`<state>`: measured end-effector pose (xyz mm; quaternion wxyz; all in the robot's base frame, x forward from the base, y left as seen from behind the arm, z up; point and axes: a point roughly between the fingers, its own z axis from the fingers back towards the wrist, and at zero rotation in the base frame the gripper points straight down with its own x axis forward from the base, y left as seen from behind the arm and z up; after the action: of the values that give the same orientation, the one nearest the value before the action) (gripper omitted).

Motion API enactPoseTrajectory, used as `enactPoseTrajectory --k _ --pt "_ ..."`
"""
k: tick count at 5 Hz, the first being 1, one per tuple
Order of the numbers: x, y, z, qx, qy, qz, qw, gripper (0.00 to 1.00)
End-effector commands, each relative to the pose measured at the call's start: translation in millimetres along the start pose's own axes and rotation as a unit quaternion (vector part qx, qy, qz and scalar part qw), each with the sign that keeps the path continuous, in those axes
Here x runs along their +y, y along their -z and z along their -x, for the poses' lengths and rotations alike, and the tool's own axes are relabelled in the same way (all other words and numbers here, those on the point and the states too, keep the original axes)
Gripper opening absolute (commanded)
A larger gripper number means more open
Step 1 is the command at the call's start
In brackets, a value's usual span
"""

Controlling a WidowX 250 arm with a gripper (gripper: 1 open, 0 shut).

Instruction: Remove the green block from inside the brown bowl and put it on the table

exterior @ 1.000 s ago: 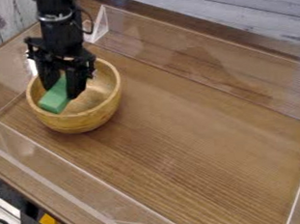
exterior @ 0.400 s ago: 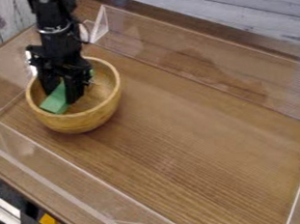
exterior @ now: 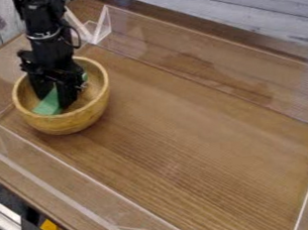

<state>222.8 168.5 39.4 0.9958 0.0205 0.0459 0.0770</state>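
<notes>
The brown bowl [exterior: 93, 103] sits at the left of the table [exterior: 204, 118]. The green block [exterior: 43, 104] leans inside it against the left inner wall, and only its lower left part shows. My gripper [exterior: 53, 92] points straight down into the bowl, its black fingers open and set to either side of the block. The fingertips are low in the bowl and hide the block's upper part. Whether a finger touches the block or the bowl wall cannot be made out.
Clear acrylic walls [exterior: 82, 182] edge the table at the front, left and back. A clear bracket [exterior: 100, 26] stands behind the bowl. The wide wood surface runs to the right of the bowl.
The gripper has moved left and sunk deeper into the bowl. The bowl has slid left along with it, with the block still inside. The jaws stand as wide as before.
</notes>
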Motion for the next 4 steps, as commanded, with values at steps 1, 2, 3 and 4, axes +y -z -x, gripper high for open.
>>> enactPoseTrajectory --k 1,2,3,4 --pt "7 -13.5 5.1 -0.012 -0.041 -0.003 0.9991 0.00" --pt "5 -15.0 -0.1 -0.013 -0.038 0.000 0.9992 0.00" --pt "2 -16.3 -5.4 -0.014 -0.036 0.002 0.9992 0.00" --pt "0 -17.3 -10.8 -0.015 -0.034 0.004 0.9993 0.00"
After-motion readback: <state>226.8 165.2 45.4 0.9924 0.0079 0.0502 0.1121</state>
